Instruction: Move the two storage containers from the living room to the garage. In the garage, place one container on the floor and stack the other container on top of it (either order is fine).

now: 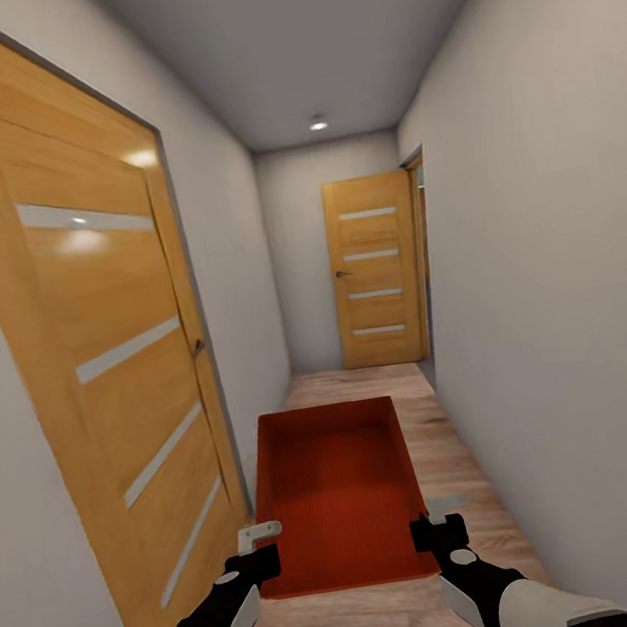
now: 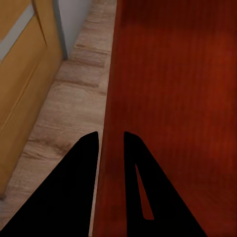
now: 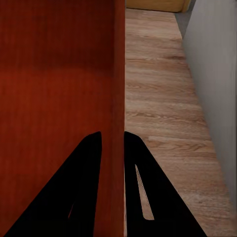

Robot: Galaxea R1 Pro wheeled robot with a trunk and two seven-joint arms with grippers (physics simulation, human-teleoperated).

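Left gripper: nearest to us, our black two-fingered left gripper (image 1: 262, 549) pinches the left side wall of the orange-red, open-topped rectangular storage container (image 1: 340, 492); in the left wrist view the black fingers (image 2: 81, 173) sit one on each side of the thin wall, closed down to the wall's thickness.

Right gripper: our black two-fingered right gripper (image 1: 435, 524) clamps the opposite side wall the same way, one finger inside the bin, one outside, with almost no gap.

Container position: we carry it in front of our trunk, above the light wood-plank floor (image 1: 457, 453), its long axis pointing down the narrow hallway.

Container look: plain thin walls, faintly ribbed bottom, no lid, nothing inside; we see one bin here.

Surroundings: an orange wooden door with pale horizontal strips (image 1: 109, 366) stands close on our left, a plain grey wall (image 1: 567, 314) on our right, and a second matching wooden door (image 1: 375, 268) stands open against the corridor's end wall, beside a doorway on the right.

Risk, collision: we judge the passage tight, so a drift sideways could knock the bin's far corners on the near door or the wall and twist it in our grip.

Risk, slip: we hold only thin walls near one end, so the far end could sag or slide out if either arm moves apart from the other.

Risk, route: the far door stands open, with its doorway on the right; pushing on with both hands full could jam the bin.
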